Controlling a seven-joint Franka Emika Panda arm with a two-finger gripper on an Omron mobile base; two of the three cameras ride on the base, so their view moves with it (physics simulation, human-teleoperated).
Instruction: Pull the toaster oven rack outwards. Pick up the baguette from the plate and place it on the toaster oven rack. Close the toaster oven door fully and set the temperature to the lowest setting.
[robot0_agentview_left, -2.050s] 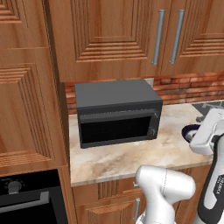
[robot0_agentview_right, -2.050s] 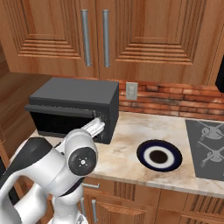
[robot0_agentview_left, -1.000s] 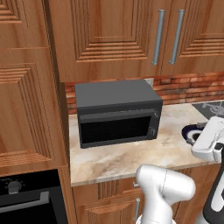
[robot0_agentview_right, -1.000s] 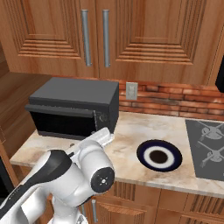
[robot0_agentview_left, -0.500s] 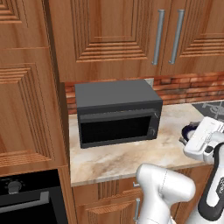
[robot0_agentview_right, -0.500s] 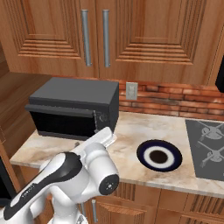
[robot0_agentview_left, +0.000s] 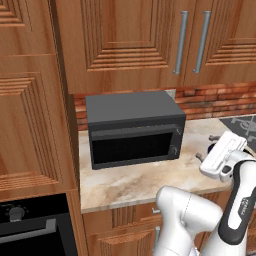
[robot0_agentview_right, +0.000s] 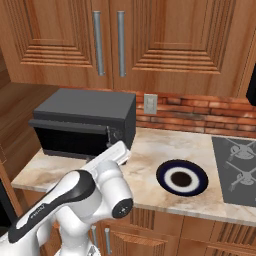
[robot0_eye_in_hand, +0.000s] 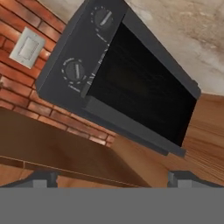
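Note:
The dark grey toaster oven (robot0_agentview_left: 131, 112) stands on the counter with its black door (robot0_agentview_left: 132, 147) shut. The rack is hidden behind that door. To the right of it, a little above the counter, my gripper (robot0_agentview_left: 206, 147) stands open and holds nothing. The hand view is rolled: it shows the toaster oven (robot0_eye_in_hand: 65, 48) close ahead, the door (robot0_eye_in_hand: 140, 83) shut, two knobs on the control strip, and my gripper (robot0_eye_in_hand: 112, 179) wide apart. The navy-rimmed plate (robot0_agentview_right: 163, 174) lies right of the oven (robot0_agentview_right: 90, 107). No baguette shows on it; the baguette is out of view.
A stove burner (robot0_agentview_right: 235, 167) borders the counter's right end. A wall socket (robot0_agentview_right: 150, 103) sits on the brick backsplash. Wooden cabinets with steel handles (robot0_agentview_left: 181, 42) hang above. A built-in black oven (robot0_agentview_left: 30, 227) sits low on the left. My arm's white elbow (robot0_agentview_right: 107, 192) fills the foreground.
The hand has swung a little left toward the toaster oven's right side, and the elbow has shifted in front of the counter. The gripper has stayed open; the oven door has stayed shut.

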